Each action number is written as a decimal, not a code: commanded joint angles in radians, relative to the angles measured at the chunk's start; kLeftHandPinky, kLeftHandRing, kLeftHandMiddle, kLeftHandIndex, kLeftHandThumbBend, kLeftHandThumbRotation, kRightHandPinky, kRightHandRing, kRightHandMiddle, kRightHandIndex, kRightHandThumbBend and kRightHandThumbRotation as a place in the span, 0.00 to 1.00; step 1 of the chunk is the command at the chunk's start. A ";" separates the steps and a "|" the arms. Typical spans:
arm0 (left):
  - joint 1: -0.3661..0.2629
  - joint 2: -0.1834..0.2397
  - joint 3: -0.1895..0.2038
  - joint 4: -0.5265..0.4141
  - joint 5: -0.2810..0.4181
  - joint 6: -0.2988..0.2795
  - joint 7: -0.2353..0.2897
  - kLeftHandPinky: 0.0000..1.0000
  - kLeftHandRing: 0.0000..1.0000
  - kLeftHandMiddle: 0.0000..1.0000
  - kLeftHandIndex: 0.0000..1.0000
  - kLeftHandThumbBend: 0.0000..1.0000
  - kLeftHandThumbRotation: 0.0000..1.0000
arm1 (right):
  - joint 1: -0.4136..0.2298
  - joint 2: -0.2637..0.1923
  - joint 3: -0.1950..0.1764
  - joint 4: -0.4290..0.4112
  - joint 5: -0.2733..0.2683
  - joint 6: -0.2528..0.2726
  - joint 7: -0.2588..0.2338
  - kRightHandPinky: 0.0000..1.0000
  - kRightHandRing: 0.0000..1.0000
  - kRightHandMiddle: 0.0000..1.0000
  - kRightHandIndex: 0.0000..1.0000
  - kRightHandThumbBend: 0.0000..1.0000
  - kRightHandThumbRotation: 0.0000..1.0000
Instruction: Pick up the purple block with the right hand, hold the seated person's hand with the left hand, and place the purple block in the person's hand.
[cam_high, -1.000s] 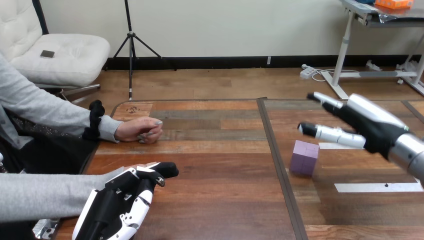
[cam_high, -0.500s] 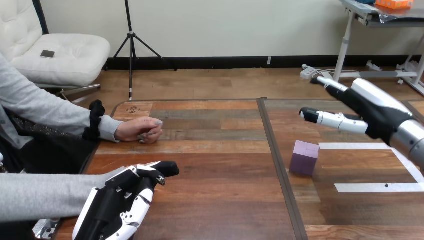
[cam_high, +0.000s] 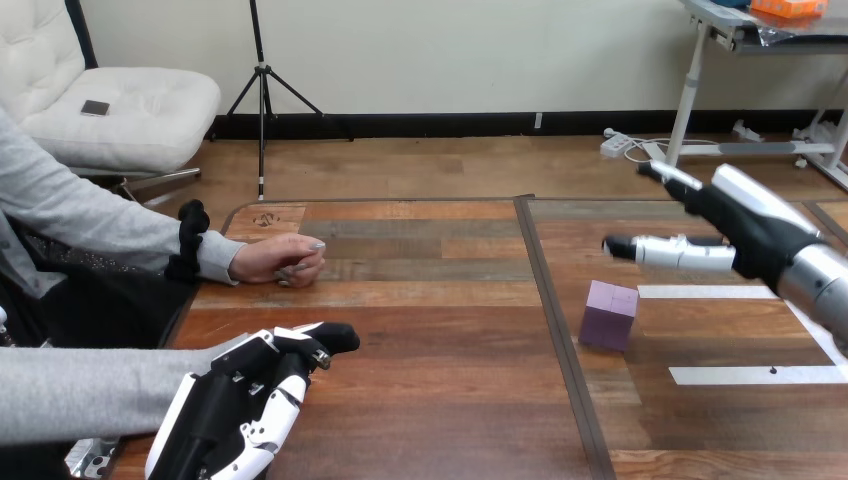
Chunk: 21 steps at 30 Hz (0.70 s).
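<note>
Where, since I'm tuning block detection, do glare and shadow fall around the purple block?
Head view: the table is glossy with a pale sheen on its right half, duller on its left; the block stands on the glossy half, top face lighter than its sides, no hot spot on it; only a faint, soft shadow at its base, toward the right.

Left hand (cam_high: 235, 420): black frame, white shells fitted on back. Right hand (cam_high: 735, 235): black palm, white shell on back; fingers (cam_high: 690, 254) cased in white, tipped in black. Right forearm (cam_high: 822, 285): silver, rounded, glossy.
</note>
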 joint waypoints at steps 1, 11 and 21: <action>-0.043 -0.040 0.012 -0.032 -0.015 -0.006 0.006 0.86 0.72 0.67 0.45 0.00 0.00 | -0.091 0.055 0.019 0.090 0.007 -0.028 -0.033 1.00 1.00 1.00 1.00 1.00 0.59; -0.049 -0.030 0.018 -0.024 -0.017 -0.008 -0.009 0.85 0.72 0.67 0.46 0.00 0.00 | -0.128 0.088 0.049 0.206 -0.015 -0.042 -0.083 1.00 1.00 1.00 1.00 1.00 0.57; -0.052 -0.027 0.022 -0.026 -0.024 0.000 -0.011 0.85 0.72 0.68 0.46 0.00 0.00 | -0.159 0.116 0.079 0.289 -0.040 -0.017 -0.131 1.00 1.00 1.00 1.00 1.00 0.57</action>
